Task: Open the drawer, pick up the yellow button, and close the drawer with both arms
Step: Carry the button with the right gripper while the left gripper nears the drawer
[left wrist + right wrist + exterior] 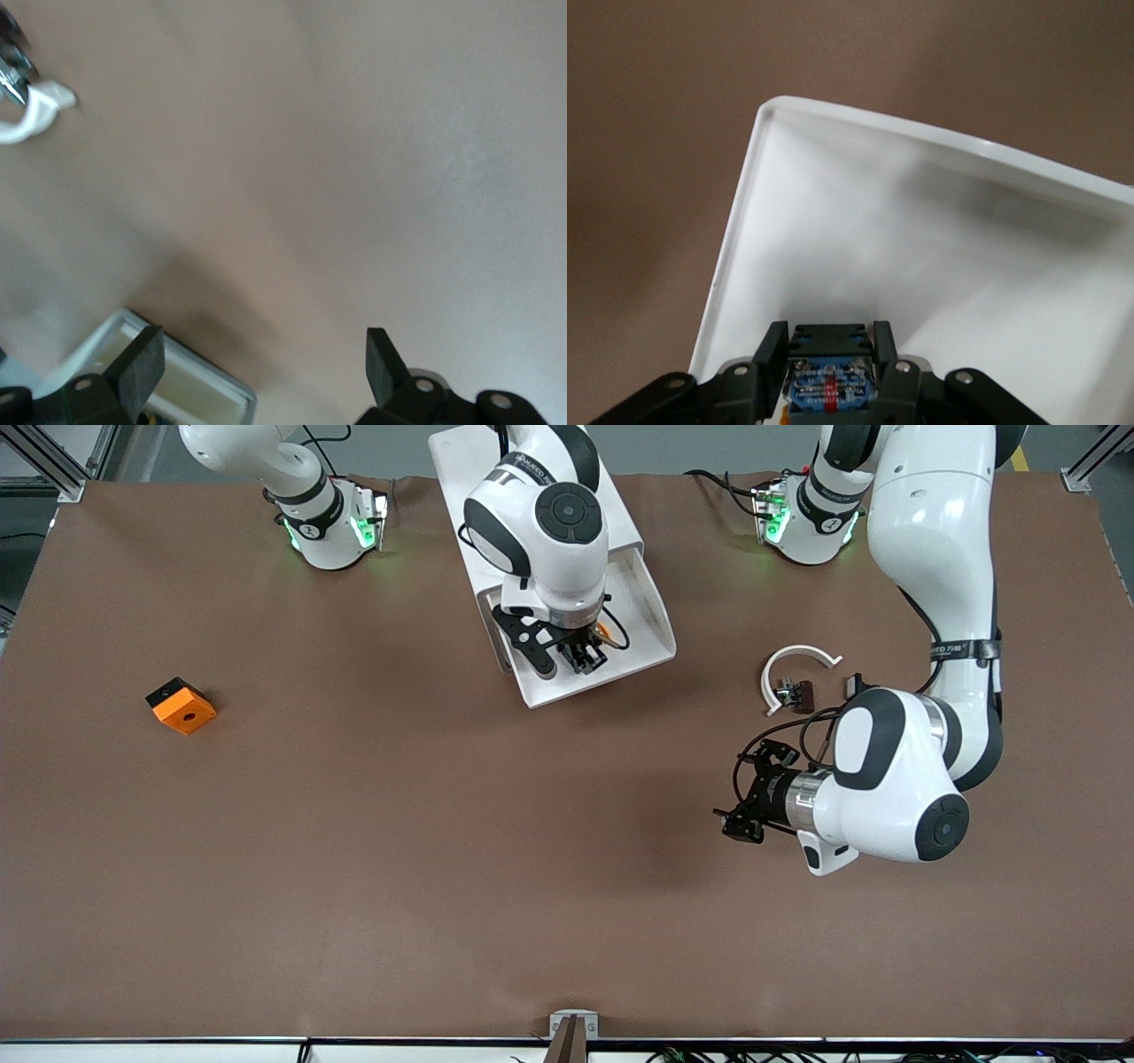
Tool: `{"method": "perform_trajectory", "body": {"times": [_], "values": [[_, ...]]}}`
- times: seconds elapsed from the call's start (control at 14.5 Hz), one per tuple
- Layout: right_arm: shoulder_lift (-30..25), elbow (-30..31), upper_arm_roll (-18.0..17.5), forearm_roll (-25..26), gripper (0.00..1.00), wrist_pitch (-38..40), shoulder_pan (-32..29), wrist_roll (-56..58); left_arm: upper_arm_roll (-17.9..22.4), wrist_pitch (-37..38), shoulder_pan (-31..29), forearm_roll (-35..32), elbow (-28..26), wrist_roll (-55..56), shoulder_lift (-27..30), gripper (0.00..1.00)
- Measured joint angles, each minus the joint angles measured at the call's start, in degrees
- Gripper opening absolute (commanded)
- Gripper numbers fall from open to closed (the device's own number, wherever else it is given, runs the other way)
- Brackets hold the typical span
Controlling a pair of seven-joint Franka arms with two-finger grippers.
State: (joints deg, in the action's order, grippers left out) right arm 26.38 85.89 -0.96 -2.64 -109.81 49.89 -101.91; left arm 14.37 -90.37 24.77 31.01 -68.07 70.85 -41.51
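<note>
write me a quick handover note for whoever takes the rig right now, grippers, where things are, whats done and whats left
Right gripper: over the open drawer, fingers closing on the button.
Left gripper: open, holding nothing, waiting over bare table toward the left arm's end.
Cabinet: between the two arm bases, top drawer pulled out.
Done: drawer opened.
Left: finish gripping the button, carry it out of the drawer, then close the drawer.
Also on the table: orange cube toward the right arm's end; white curved part beside the left arm.
</note>
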Motion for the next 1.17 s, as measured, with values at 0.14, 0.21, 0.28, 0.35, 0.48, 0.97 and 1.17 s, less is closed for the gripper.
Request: {"method": "perform_trajectory", "body": {"times": [0.14,0.21,0.28,0.35,0.48,0.97,1.17], "values": [[0.0,-0.8,0.1,0.0,0.13,0.0,0.0,0.0,0.0,0.0,0.9,-2.5,0.1,-0.6,1.3,1.0],[0.0,-1.4,0.2,0.0,0.13,0.0,-0.2,0.0,0.0,0.0,1.0,-2.9,0.1,-1.7,1.9,1.0],[0.0,-2.3,0.2,0.0,0.13,0.3,-0.7,0.0,0.1,0.0,1.0,-3.4,0.1,-3.5,2.4,1.0],[0.0,-3.2,0.2,-0.1,0.13,1.3,-1.4,0.3,0.1,0.0,1.0,-4.4,0.1,-6.0,2.7,1.0],[-0.1,-5.2,0.3,-1.6,0.12,4.6,-3.2,2.6,0.1,0.0,1.1,-7.5,0.1,-11.8,2.9,1.0],[-3.2,-9.1,0.8,-4.0,0.1,19.5,-13.8,27.2,-0.2,-3.7,5.4,-16.4,-0.1,-19.2,3.7,1.0],[-4.4,-9.1,1.2,-4.0,0.1,25.1,-20.9,46.0,-0.6,-6.1,7.3,-17.3,-0.2,-19.2,4.0,1.0]]}}
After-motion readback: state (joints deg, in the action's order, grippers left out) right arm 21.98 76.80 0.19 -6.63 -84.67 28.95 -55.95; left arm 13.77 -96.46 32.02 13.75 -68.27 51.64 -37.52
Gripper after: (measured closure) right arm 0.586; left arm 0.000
